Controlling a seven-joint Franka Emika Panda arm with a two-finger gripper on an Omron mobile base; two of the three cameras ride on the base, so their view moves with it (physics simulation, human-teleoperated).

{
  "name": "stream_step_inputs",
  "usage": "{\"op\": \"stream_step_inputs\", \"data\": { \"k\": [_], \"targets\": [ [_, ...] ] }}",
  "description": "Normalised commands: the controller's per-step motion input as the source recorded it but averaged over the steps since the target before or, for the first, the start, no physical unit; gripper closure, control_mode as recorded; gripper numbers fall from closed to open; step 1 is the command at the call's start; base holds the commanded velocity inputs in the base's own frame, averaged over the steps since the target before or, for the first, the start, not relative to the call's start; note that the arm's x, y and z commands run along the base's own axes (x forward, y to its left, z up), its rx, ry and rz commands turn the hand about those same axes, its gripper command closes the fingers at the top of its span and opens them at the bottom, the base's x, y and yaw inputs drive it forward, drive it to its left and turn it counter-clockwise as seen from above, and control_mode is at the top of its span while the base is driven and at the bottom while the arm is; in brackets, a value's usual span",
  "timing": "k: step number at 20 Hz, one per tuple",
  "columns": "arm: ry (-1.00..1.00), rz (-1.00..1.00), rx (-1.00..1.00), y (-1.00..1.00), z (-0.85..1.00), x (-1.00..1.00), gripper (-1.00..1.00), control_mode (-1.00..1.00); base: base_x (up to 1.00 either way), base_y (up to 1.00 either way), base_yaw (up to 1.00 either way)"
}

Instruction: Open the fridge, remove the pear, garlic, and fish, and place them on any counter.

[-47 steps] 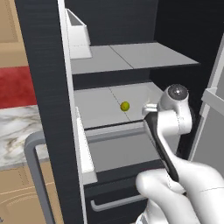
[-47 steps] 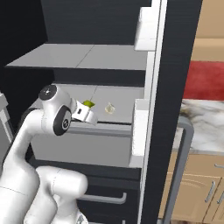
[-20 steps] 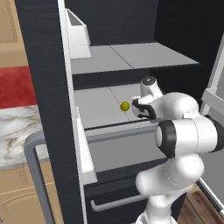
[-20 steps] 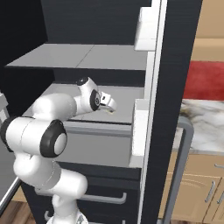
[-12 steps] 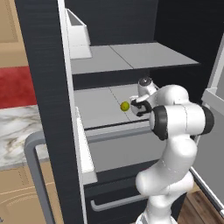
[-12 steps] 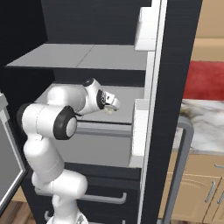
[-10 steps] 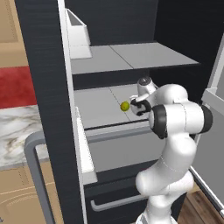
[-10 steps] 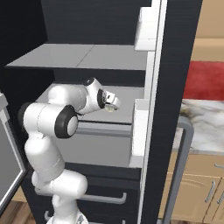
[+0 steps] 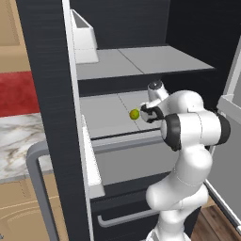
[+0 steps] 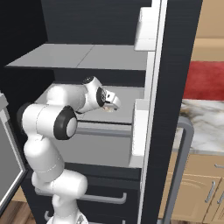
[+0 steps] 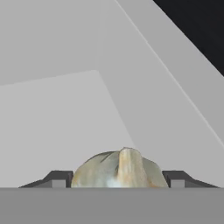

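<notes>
Lifting: white arm's fingers [image 11: 118,183] closed on off-white lumpy garlic bulb [image 11: 120,169].
Garlic: in the gripper, just off grey fridge shelf [image 9: 106,110].
Pear: small yellow-green pear [image 9: 134,114], 9 o'clock of hand.

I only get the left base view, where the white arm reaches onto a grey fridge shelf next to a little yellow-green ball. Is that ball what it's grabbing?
Observer: No. The hand view shows the garlic, an off-white lumpy bulb, sitting between the two fingertips of the gripper.
Operator: So where's the ball, the pear?
Observer: In your view it lies on the shelf just left of the hand, apart from it. The hand view looks past it at bare grey shelf.
Operator: Is the garlic squeezed yet?
Observer: Yes. One dark finger stands on each side of the bulb, pressed against it.
Operator: Is a counter nearby?
Observer: Yes, the right base view shows a marble counter right of the fridge.
</notes>
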Motion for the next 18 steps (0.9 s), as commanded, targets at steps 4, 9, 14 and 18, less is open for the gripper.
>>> {"op": "stream_step_inputs", "data": {
  "k": [4, 9, 14, 18],
  "targets": [
    [-0.14, 0.01, 0.0, 0.0, 0.0, -1.0, 1.0, -1.0, 0.0, 0.0, 0.0],
    [-0.29, 0.03, 0.02, 0.01, 0.39, -1.0, 1.0, -1.0, 0.0, 0.0, 0.0],
    [-0.12, 0.02, 0.01, 0.11, 0.78, -1.0, 1.0, -1.0, 0.0, 0.0, 0.0],
    [0.01, 0.01, 0.01, 0.27, 0.48, -1.0, 1.0, -1.0, 0.0, 0.0, 0.0]
  ]
}}
